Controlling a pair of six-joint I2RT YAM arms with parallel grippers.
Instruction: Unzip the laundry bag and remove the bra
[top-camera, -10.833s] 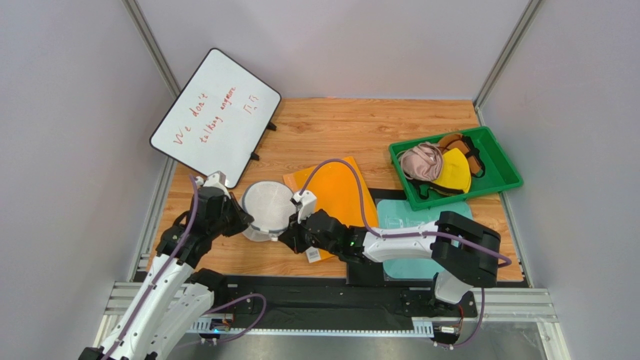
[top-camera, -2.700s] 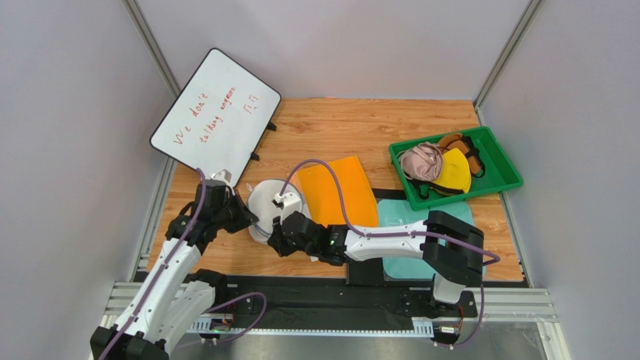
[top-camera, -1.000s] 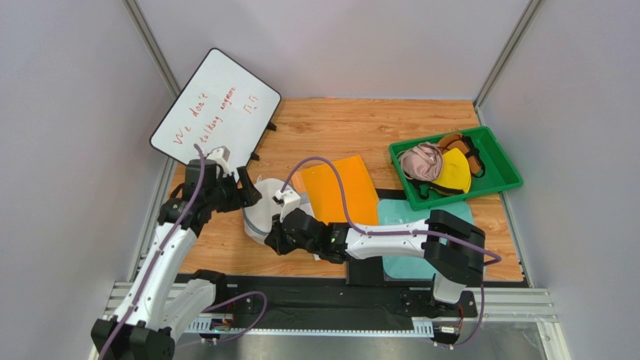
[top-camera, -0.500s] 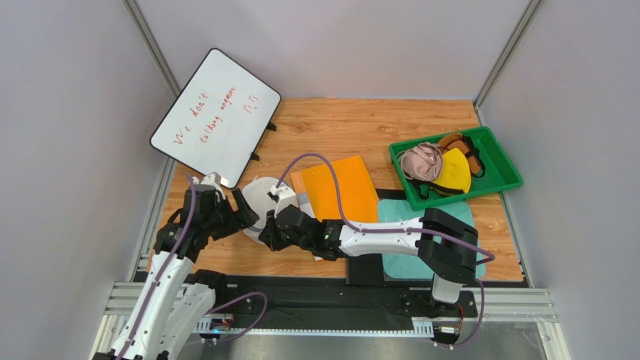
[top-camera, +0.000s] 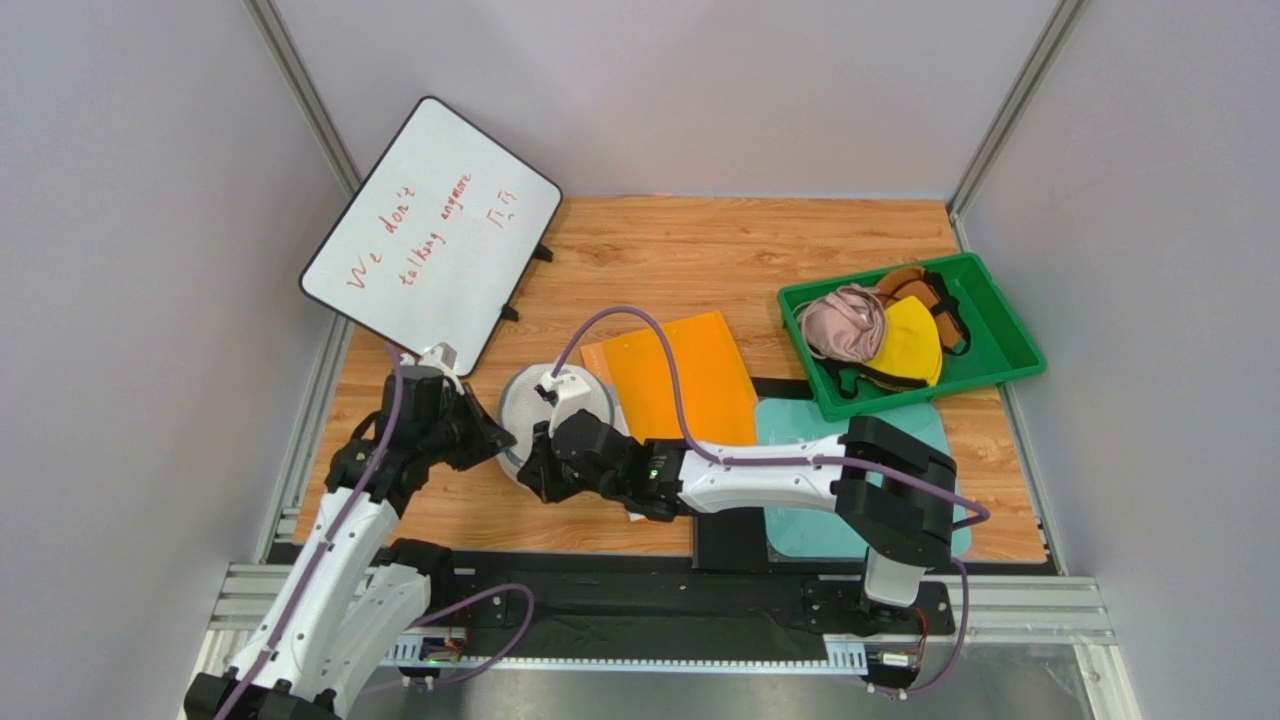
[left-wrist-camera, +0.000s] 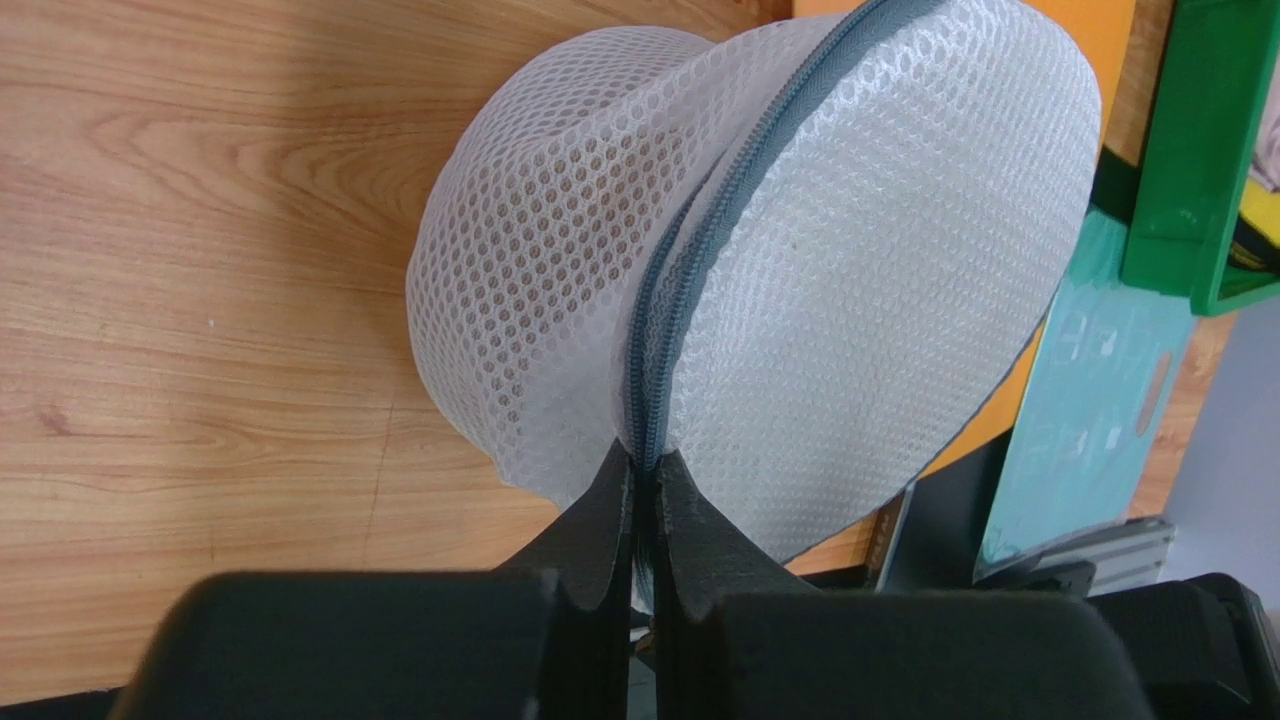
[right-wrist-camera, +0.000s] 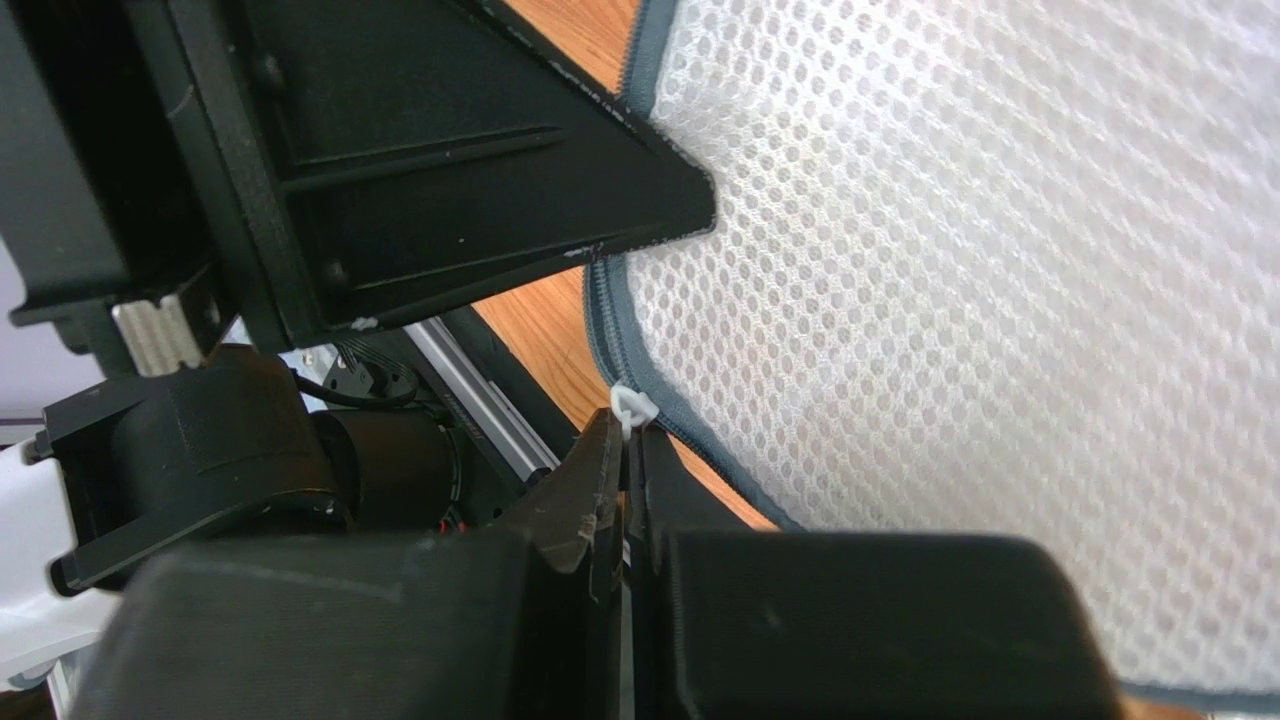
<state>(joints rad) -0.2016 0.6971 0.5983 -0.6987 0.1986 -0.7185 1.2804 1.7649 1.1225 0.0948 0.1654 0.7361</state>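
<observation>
The laundry bag (top-camera: 553, 402) is a round white mesh pouch with a grey zipper rim, lying tilted on the wood at front left. It shows large in the left wrist view (left-wrist-camera: 842, 255) and the right wrist view (right-wrist-camera: 977, 300). My left gripper (top-camera: 493, 440) is shut on the zipper rim (left-wrist-camera: 706, 255) at the bag's left edge (left-wrist-camera: 646, 477). My right gripper (top-camera: 529, 477) is shut on the small white zipper pull (right-wrist-camera: 630, 405) at the near rim (right-wrist-camera: 625, 450). The bra is hidden; only a brownish tint shows through the mesh wall (left-wrist-camera: 586, 210).
A whiteboard (top-camera: 433, 233) leans at back left. An orange sheet (top-camera: 684, 375) and a teal sheet (top-camera: 796, 423) lie right of the bag. A green tray (top-camera: 902, 387) at right holds a pale pink bra (top-camera: 842, 323), a bright yellow bra (top-camera: 909, 342) and dark straps.
A second ago my left gripper was raised toward the whiteboard with the bag's rim; it has come back down and nearer. My right gripper has crept left along the near rim.
</observation>
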